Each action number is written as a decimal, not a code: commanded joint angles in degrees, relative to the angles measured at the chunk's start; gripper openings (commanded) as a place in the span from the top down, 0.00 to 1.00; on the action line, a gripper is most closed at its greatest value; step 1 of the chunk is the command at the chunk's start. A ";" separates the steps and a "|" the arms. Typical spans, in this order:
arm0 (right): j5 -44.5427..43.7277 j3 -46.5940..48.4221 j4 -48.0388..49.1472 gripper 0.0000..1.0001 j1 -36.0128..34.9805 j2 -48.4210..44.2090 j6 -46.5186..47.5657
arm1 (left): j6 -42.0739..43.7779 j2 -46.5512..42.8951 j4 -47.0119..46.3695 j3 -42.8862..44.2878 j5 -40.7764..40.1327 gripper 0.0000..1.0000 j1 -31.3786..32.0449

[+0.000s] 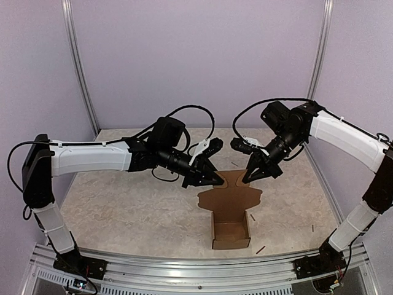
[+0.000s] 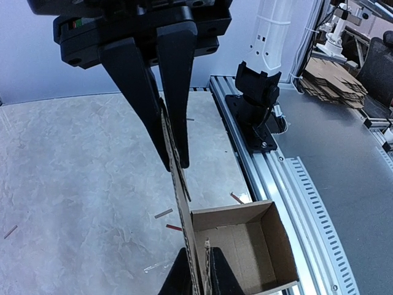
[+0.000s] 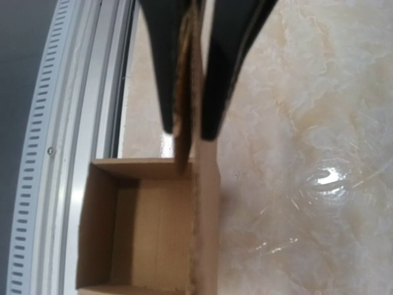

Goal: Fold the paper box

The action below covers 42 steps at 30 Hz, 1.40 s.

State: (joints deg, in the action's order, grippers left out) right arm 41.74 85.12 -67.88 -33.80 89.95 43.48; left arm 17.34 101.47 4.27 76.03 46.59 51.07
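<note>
- paper box (image 1: pixel 231 232), plain brown cardboard: its raised flap sits edge-on between the partly open jaws of the left gripper (image 2: pixel 175 163)
- the right gripper (image 3: pixel 188 132) clamps the same flap's opposite edge
- below both jaws, the box's open tray rests on the marbled beige table (image 1: pixel 123 209)

The plain brown cardboard paper box (image 1: pixel 230 228) is an even tan brown, slightly paler along its cut edges; the flat marbled counter (image 1: pixel 123 209) is cream with grey-beige veining, and shows a white patch of glare in the right wrist view; the left hand (image 1: pixel 216 180) and right hand (image 1: pixel 247 179) are matt black; the left arm (image 1: pixel 92 158) and right arm (image 1: pixel 344 138) are white with black joints; the slotted metal rail (image 1: pixel 184 270) is silver-grey; one thin little stick (image 2: pixel 174 227) is dull red; the smooth back wall (image 1: pixel 196 61) is pale lilac.
</note>
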 commanded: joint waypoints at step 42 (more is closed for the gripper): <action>3.05 -2.10 3.26 0.91 -0.47 -1.17 -1.98 | -10.56 3.07 -7.90 0.66 4.86 1.00 -0.07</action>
State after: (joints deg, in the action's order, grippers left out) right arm 42.37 83.59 -66.54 -33.87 89.86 41.58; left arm 5.63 104.55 -1.06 76.34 51.09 50.06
